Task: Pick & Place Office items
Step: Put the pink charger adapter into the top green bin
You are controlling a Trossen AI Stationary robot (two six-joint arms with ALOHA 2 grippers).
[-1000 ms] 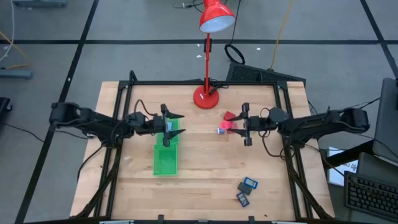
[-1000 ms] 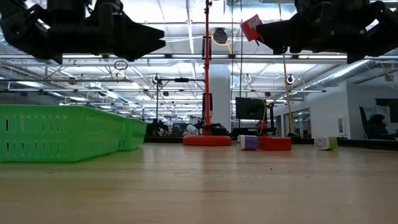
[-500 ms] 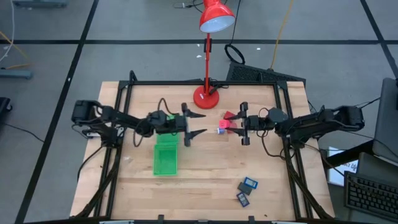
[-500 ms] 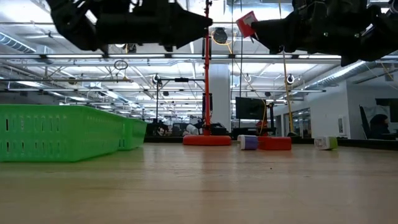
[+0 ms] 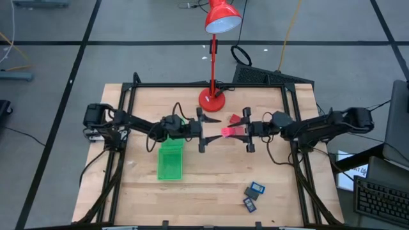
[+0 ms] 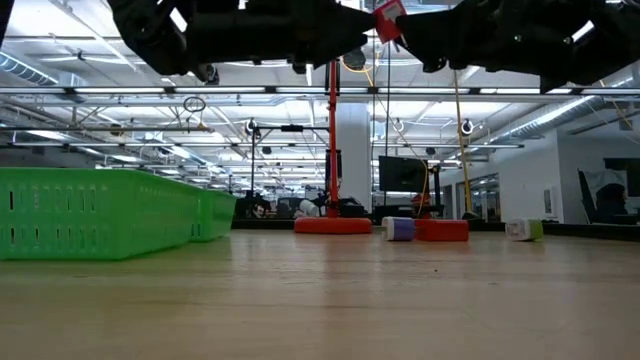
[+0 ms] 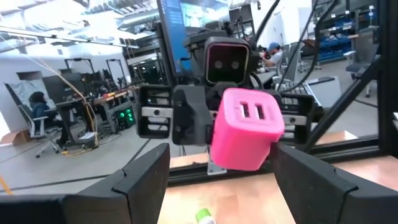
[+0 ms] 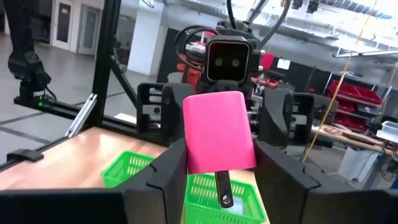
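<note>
Left hand has swung off the green tray to meet the right hand mid-air, spread wide; right clamps the pink block; other items wait on the surface

Seen from above, the right gripper is closed on a pink block, which sticks out past the fingertips toward the left gripper. The left jaws stand wide, tips facing the block and just short of it; the block lies level with the gap between them. A red piece lies just beside the right jaws, on the lamp side. The lamp base sits beyond both jaws, near the left tips. The green tray lies behind and below the left jaws. Two dark rectangles lie well apart from the right jaws, toward the table's near edge.
</note>
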